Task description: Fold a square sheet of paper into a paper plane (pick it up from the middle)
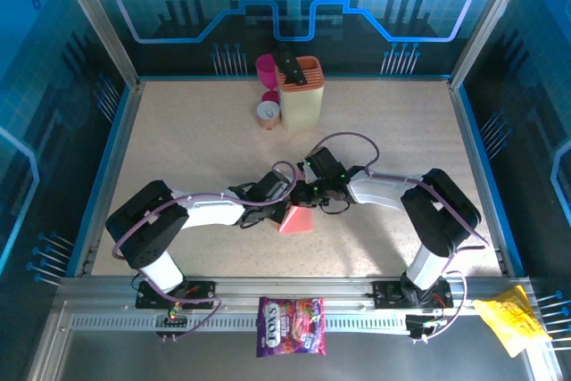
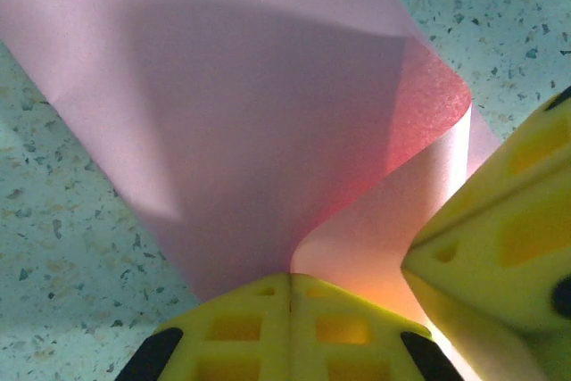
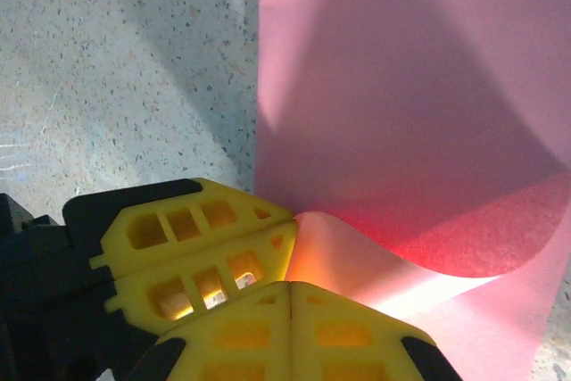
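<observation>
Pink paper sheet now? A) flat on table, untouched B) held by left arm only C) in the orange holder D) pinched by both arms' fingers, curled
D: yellow left fingers and yellow right fingers are both shut on the thin salmon-pink paper sheet, which curls between them.

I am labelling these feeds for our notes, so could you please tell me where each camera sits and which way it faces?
Top external: fixed above and behind the arms, facing down on the table; both arms show, left gripper and right gripper meeting at the pink sheet.
Left wrist: on the left arm, facing along its shut yellow fingers at the curled sheet.
Right wrist: on the right arm, likewise pinching the sheet.
Shared: each wrist view also catches the other gripper.
</observation>
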Controlling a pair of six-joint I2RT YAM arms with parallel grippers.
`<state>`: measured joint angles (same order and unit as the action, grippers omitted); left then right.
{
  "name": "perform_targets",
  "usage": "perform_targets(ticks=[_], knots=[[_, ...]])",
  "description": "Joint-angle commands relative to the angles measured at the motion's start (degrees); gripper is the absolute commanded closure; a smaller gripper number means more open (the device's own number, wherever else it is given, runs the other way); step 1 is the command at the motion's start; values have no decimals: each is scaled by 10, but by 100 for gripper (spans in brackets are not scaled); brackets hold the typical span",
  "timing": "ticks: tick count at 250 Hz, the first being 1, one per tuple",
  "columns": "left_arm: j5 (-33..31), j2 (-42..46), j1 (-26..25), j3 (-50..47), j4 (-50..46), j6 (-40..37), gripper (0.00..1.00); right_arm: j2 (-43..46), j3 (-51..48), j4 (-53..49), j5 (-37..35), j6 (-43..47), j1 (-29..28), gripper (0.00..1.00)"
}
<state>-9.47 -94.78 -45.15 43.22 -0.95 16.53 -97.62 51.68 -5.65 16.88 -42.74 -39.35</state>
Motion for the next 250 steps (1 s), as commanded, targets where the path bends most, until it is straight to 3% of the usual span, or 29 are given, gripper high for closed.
perform_targets(ticks=[1,209,250], knots=[[-6,-13,3,-11,-6,0,100,-18,-4,15,-8,-16,-6,100],[-5,3,6,-6,-12,13,100,-71,-48,55,-21,-24,1,100],[22,55,26,-11,-15,53,62,-77,-53,56,-21,-26,1,100]])
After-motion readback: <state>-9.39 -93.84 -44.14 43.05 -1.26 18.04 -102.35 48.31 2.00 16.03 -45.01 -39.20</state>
